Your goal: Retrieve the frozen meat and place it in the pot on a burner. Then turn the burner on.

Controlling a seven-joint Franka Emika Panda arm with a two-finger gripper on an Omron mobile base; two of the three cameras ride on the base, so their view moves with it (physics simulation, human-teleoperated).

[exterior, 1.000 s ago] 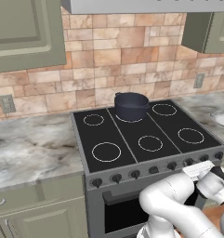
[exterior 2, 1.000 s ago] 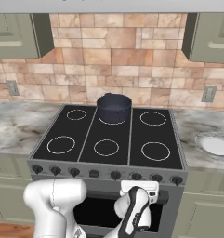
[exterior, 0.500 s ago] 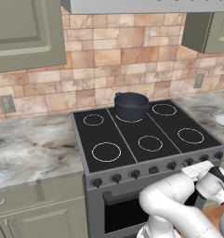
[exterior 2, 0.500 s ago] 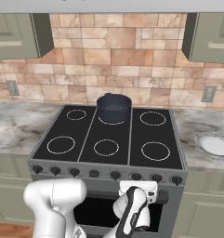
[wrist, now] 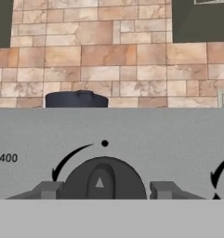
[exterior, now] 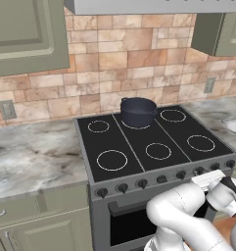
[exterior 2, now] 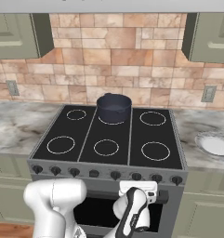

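Pot [exterior: 138,111] unmoved, pincer [wrist: 102,190] seemingly too.

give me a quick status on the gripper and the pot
Gripper open, fingertips straddling a stove knob. Pot on back-middle burner. Nothing blocking.

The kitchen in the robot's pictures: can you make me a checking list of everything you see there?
Surface: black glass cooktop with six white rings, set in a marble counter.
Job's things: pot sits on the back middle burner; its inside is hidden; meat nothing seen.
Clutter: white plate on the counter.
Grippers: gripper open, fingertips either side of a dark knob.
Cables: nothing seen.
Surroundings: brick wall, green cabinets, wall sockets.
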